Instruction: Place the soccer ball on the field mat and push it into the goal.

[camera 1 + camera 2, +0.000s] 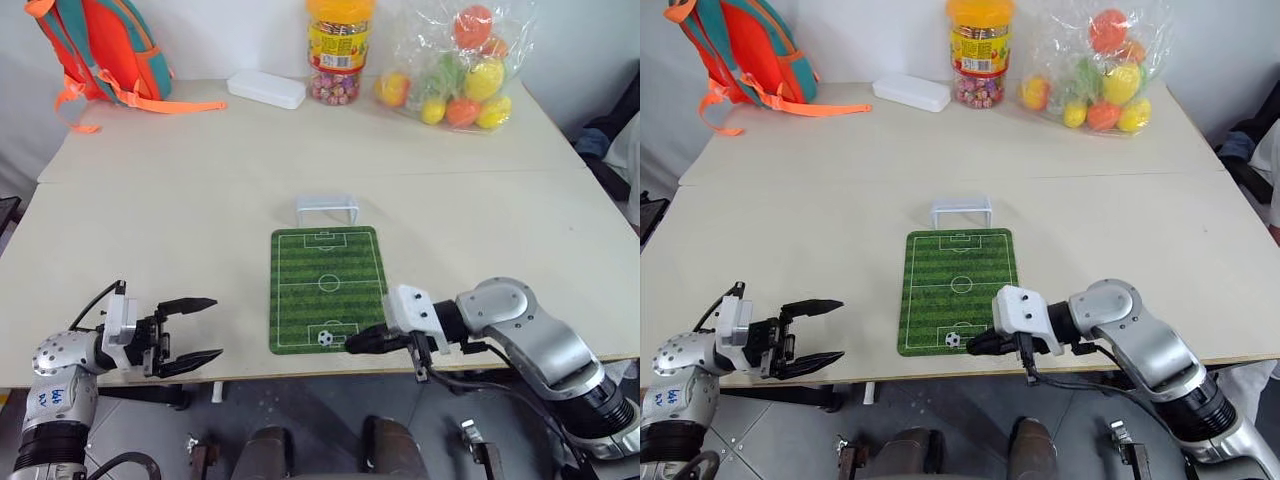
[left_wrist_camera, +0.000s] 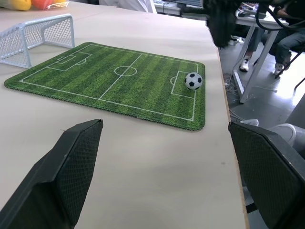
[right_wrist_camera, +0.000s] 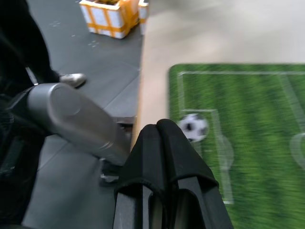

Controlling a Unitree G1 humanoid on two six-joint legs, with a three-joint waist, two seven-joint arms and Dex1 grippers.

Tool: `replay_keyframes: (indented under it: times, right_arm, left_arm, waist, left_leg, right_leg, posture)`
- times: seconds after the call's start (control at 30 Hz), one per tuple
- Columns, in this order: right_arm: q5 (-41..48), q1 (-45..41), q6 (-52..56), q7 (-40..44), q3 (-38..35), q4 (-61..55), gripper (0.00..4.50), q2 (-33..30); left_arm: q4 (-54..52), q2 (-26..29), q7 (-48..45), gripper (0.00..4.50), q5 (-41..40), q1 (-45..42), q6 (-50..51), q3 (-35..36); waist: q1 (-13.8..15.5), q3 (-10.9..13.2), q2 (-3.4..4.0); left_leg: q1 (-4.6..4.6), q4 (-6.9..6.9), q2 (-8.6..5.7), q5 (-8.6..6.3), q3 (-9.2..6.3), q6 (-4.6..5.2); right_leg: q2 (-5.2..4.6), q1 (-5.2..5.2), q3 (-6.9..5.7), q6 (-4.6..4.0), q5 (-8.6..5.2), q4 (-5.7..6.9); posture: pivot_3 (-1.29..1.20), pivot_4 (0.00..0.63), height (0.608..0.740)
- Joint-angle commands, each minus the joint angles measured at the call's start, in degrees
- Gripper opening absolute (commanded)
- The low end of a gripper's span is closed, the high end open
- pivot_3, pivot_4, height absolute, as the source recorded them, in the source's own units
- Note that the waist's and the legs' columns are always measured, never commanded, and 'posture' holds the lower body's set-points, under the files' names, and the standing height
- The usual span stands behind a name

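While clenched empty, the right claw (image 1: 352, 343) is sitting just beside the tiny black-and-white soccer ball (image 1: 325, 338), pointing across the green striped field mat (image 1: 326, 270); the white plastic goal (image 1: 327, 209) is lying well beyond, at the mat's far end.

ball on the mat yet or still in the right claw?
On the mat. The tiny black-and-white soccer ball sits free in the near penalty box of the green striped field mat; the right claw, shut and empty, is beside it.

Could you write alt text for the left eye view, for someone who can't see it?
A tiny soccer ball sits at the near end of a green field mat, the shut right gripper beside it. A white goal stands at the far end.
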Motion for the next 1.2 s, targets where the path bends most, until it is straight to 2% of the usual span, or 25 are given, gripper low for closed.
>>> replay_keyframes:
  times: [0.03,0.33,0.73,0.93,1.07,1.2]
  right_arm:
    - [-4.03,0.11,-5.41,-0.25,3.53,1.23,0.02,1.22]
    - [-5.58,-1.13,-6.64,-1.54,5.83,5.79,0.02,6.30]
    - [-9.36,-7.26,-12.07,-1.93,6.78,18.82,0.02,11.95]
    - [-11.02,-15.60,-14.99,-7.44,-0.07,30.69,0.02,12.62]
    - [-8.20,-18.73,-11.38,-10.37,-6.18,31.59,0.02,12.98]
    - [-6.70,-18.63,-8.58,-10.95,-9.21,29.08,0.02,12.12]
  left_arm:
    - [-0.39,0.81,-5.33,4.50,-0.67,-0.37,-0.77,-0.48]
    - [-1.07,1.50,-5.17,4.50,-1.31,0.47,-0.79,-0.51]
    - [-3.29,1.05,-3.38,4.50,-1.74,2.38,-0.88,-0.19]
    - [-2.82,1.17,-2.76,4.50,-1.56,1.60,-1.36,0.25]
    - [-1.62,1.25,-2.68,4.50,-1.39,0.15,-1.76,0.37]
    - [0.14,1.05,-2.95,4.50,-0.86,-2.00,-2.21,-0.19]
  waist:
    - [0.03,0.00,0.00]
    - [0.05,0.00,-0.03]
    - [0.00,0.00,-0.02]
    - [-0.10,0.00,-0.03]
    - [-0.02,0.00,-0.03]
    - [-0.08,0.00,-0.03]
  left_leg:
    - [0.00,0.00,0.00,0.00,0.00,0.00]
    - [0.00,0.03,0.00,0.00,0.00,0.00]
    - [0.00,0.04,0.00,0.00,0.00,0.00]
    - [0.01,0.05,0.00,0.00,0.03,0.00]
    - [0.00,0.04,0.00,0.00,0.02,0.00]
    - [-0.01,0.04,0.00,0.00,0.03,0.01]
  right_leg:
    - [0.00,0.00,0.00,0.00,0.00,0.00]
    - [0.00,0.00,0.00,0.00,0.00,0.01]
    - [0.01,-0.01,0.01,0.00,0.00,0.03]
    - [0.01,-0.02,0.04,0.00,0.00,0.04]
    - [0.01,-0.03,0.03,0.00,0.00,0.04]
    - [0.01,-0.03,0.03,0.00,0.00,0.02]
  posture:
    - [0.00,0.150,0.740]
    - [0.00,0.150,0.740]
    - [0.00,0.150,0.740]
    - [0.00,0.150,0.740]
    - [0.00,0.150,0.740]
    - [0.00,0.150,0.740]
